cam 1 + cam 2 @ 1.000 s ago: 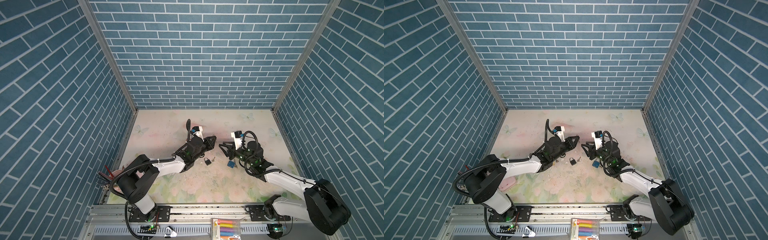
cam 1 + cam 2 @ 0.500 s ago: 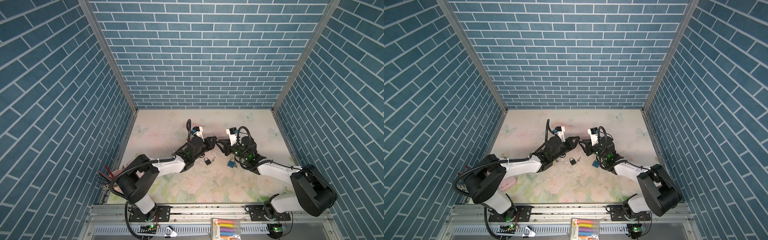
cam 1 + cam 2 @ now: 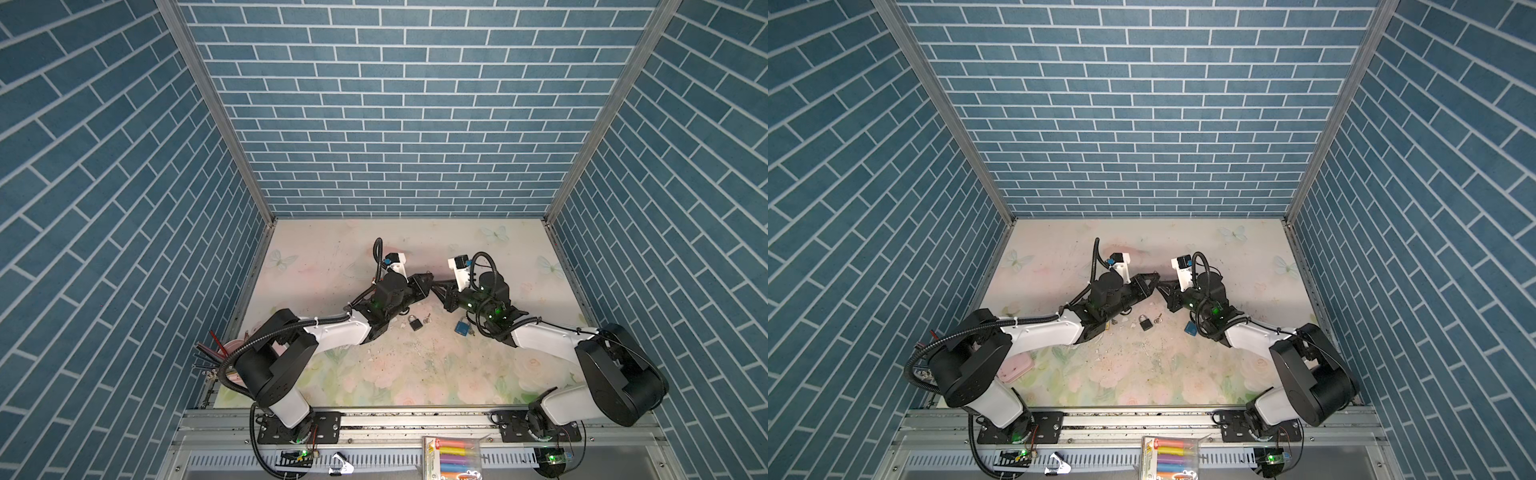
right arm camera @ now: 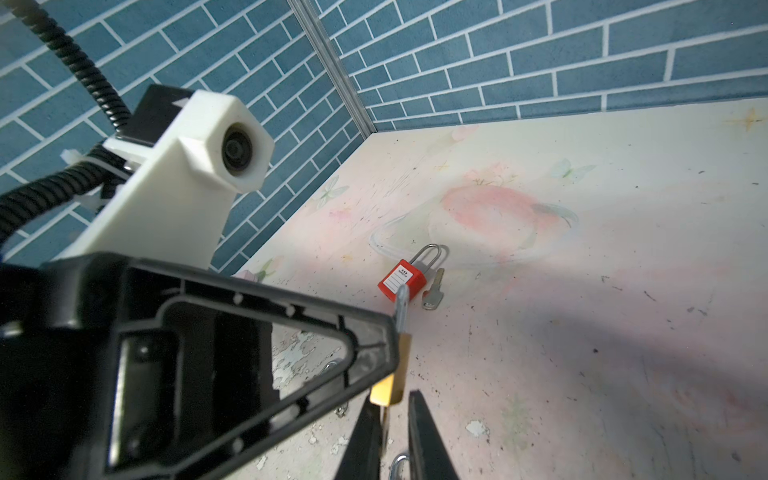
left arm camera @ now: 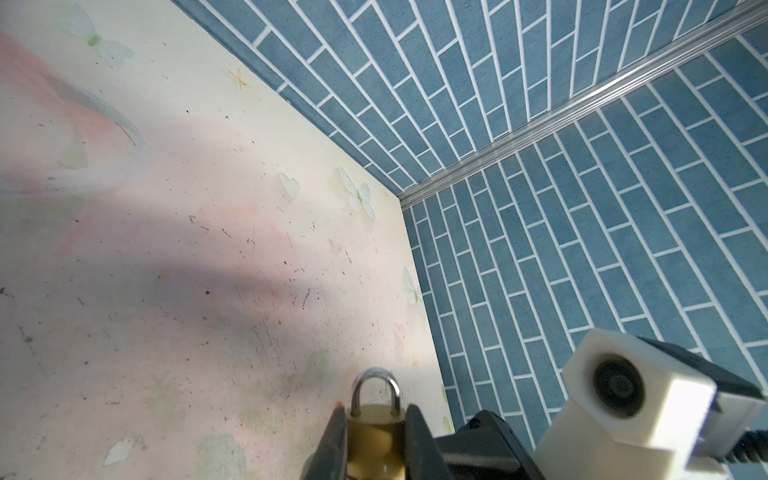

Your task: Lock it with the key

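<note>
Padlock (image 5: 376,432), brass, held up off the counter (image 3: 332,257) over its middle. The left claw (image 5: 375,411) is clamped on the body below the shackle (image 5: 376,384), which is free. Right claw (image 4: 390,397) sits at the lock's bottom end, jaws nearly together; can't tell if they pinch a key. Expect the lock to be dense for its size, rigid and smooth-sided, so it may twist under key torque. Body grip looks right; take the key by its bow.

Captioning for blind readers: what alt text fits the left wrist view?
The left gripper clamps a brass padlock by its body, its silver shackle closed. Beyond lie a scuffed floral table and blue brick walls; the right arm's white wrist camera is close by.
</note>
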